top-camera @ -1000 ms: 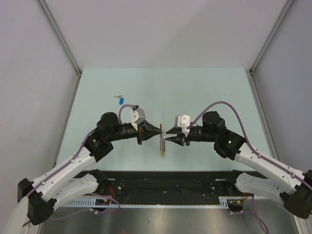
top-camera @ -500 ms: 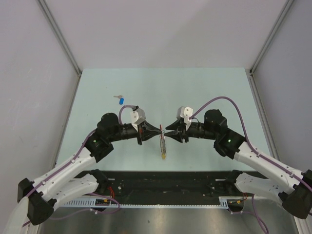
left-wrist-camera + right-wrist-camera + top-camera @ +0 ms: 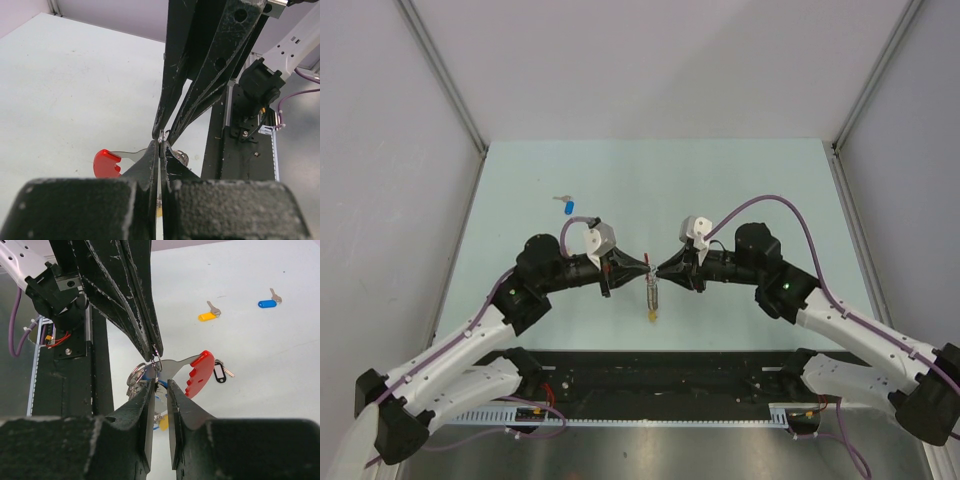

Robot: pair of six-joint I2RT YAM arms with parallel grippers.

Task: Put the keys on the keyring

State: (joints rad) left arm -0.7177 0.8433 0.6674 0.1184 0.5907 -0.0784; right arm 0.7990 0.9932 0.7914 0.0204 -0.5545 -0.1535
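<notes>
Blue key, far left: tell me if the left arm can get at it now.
Probably not yet: the table toward the blue key looks bare, but the left gripper is shut on the keyring.

Two loose keys (image 3: pixel 209 315) (image 3: pixel 267 303), one keyring (image 3: pixel 199 371), several tags (image 3: pixel 219 373).

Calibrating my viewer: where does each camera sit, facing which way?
Top external: above, behind the bases, facing down on the table; both arms show.
Left wrist: along its own shut left gripper toward the right gripper.
Right wrist: along its own right gripper toward the left gripper.
Shared: both wrist views show the keyring, its red arc.
</notes>
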